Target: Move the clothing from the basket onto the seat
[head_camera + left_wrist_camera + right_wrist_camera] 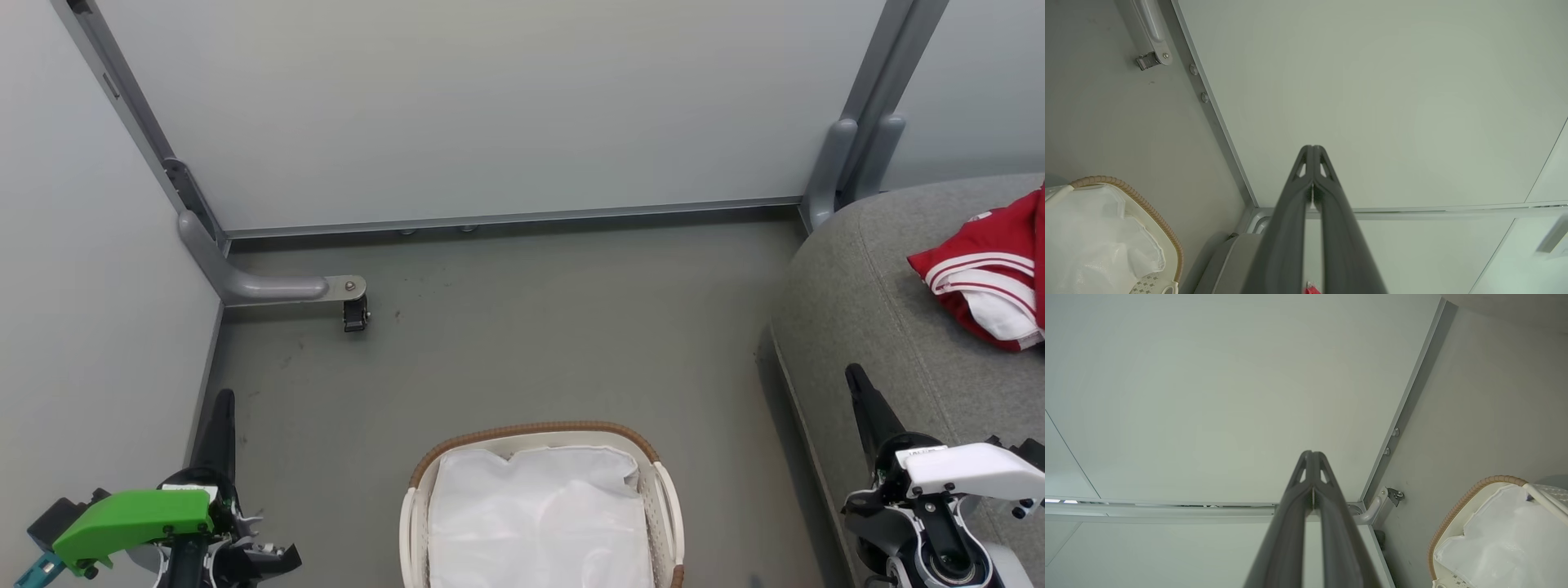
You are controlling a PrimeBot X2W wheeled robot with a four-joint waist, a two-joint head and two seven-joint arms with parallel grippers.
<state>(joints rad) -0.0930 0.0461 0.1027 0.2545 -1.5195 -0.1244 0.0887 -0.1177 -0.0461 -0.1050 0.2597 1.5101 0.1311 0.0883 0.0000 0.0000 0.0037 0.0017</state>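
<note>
1. One heap of red clothing (992,278) with white stripes lies on the seat (865,327), well apart from the basket (535,430), off to its right and beyond it.
2. The basket stands on the grey floor (522,343). Its white cloth liner (539,523) lies crumpled inside, open to view.
3. The seat's rounded front edge runs along the basket's right side, with a strip of floor between them.
4. The left gripper (222,408) hangs well to the left of the basket, close to the pale side panel (90,286). Its two dark fingers are pressed together tip to tip and grip nothing.
5. The right gripper (856,380) sits to the right of the basket, over the seat's near edge. Its jaws are likewise closed flat against each other and empty.
6. From the left wrist, a speck of red shows low between the finger bases. It may be the clothing, but it is too small to tell.
7. A small caster wheel (355,314) rests beyond the basket and to its left, at the foot of the partition frame.
</note>
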